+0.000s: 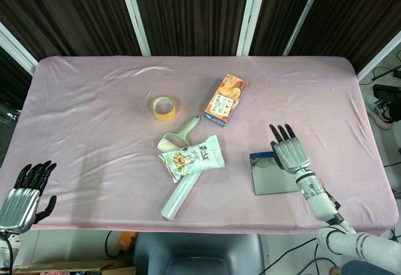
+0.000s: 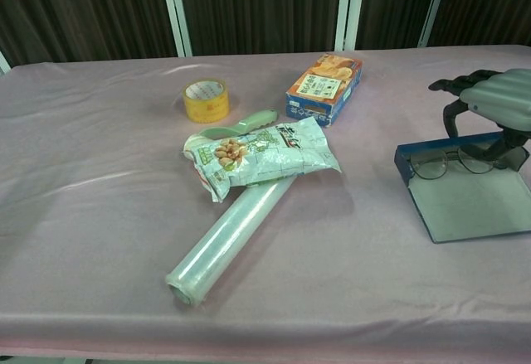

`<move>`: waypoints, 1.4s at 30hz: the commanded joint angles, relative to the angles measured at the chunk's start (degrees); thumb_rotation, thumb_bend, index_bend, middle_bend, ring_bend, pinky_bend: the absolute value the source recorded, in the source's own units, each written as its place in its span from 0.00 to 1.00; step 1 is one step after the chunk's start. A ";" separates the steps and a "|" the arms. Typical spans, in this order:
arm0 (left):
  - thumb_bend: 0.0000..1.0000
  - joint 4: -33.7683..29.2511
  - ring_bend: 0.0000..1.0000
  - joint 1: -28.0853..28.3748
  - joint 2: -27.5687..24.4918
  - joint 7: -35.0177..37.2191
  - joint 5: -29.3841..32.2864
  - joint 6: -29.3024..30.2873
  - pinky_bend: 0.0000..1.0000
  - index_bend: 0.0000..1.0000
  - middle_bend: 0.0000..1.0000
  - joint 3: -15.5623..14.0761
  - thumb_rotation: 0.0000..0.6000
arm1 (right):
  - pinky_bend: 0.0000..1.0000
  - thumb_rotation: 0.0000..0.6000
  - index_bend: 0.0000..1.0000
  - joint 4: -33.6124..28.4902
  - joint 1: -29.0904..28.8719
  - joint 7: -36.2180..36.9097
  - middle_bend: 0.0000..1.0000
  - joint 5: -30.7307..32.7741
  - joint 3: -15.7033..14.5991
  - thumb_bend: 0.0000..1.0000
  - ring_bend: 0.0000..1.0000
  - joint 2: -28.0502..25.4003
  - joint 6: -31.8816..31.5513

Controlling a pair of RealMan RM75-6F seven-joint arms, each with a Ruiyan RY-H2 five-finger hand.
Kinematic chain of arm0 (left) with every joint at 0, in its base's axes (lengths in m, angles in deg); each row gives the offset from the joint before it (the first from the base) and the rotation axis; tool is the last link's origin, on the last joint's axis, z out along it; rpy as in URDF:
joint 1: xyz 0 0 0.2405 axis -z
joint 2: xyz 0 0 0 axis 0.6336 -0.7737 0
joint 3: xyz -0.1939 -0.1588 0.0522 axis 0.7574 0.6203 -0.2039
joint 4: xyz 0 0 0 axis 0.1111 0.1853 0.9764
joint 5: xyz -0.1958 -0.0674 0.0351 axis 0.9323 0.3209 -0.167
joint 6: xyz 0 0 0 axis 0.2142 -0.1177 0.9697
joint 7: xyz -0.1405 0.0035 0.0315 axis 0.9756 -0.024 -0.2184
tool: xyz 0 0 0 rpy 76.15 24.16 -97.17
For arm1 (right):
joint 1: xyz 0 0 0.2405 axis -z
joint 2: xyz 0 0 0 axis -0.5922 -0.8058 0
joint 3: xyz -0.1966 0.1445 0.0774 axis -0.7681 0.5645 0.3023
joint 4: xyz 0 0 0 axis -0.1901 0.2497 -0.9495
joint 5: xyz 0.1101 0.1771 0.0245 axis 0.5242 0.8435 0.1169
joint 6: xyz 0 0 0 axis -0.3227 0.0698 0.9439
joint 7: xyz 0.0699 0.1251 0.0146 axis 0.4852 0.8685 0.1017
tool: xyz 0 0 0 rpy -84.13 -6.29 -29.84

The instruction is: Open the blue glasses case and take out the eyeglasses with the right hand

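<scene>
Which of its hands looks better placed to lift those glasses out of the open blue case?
The right hand: it hangs directly over the eyeglasses in the open blue case. The left hand sits at the table's near left corner.

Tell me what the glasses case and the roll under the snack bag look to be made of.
Glasses case: apparently rigid blue shell, smooth pale grey lining, open. Roll: likely clear plastic film, glossy and translucent, wound into a tube beneath the snack bag.

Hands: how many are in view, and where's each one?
2. The left hand hangs off the table's near left corner, holding nothing, seen only in the head view. The right hand is over the open blue glasses case, above the eyeglasses.
</scene>
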 commanded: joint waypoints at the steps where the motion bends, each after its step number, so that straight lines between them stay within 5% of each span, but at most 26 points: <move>1: 0.42 -0.01 0.07 -0.04 -0.02 0.02 -0.13 0.06 0.05 0.00 0.04 -0.08 1.00 | 0.00 1.00 0.65 -0.21 1.04 -0.98 0.01 -3.23 -0.20 0.58 0.00 0.65 -4.15; 23: 0.42 0.25 0.07 -0.15 -0.46 1.45 -0.84 0.45 0.05 0.00 0.04 -0.30 1.00 | 0.00 1.00 0.64 10.22 5.26 -14.53 0.03 -17.42 -3.71 0.58 0.00 9.64 -20.26; 42: 0.42 0.16 0.07 -0.08 -0.34 0.88 -1.19 0.27 0.05 0.00 0.04 -0.52 1.00 | 0.00 1.00 0.63 18.85 5.54 -15.86 0.03 -15.35 1.66 0.58 0.00 13.52 -19.12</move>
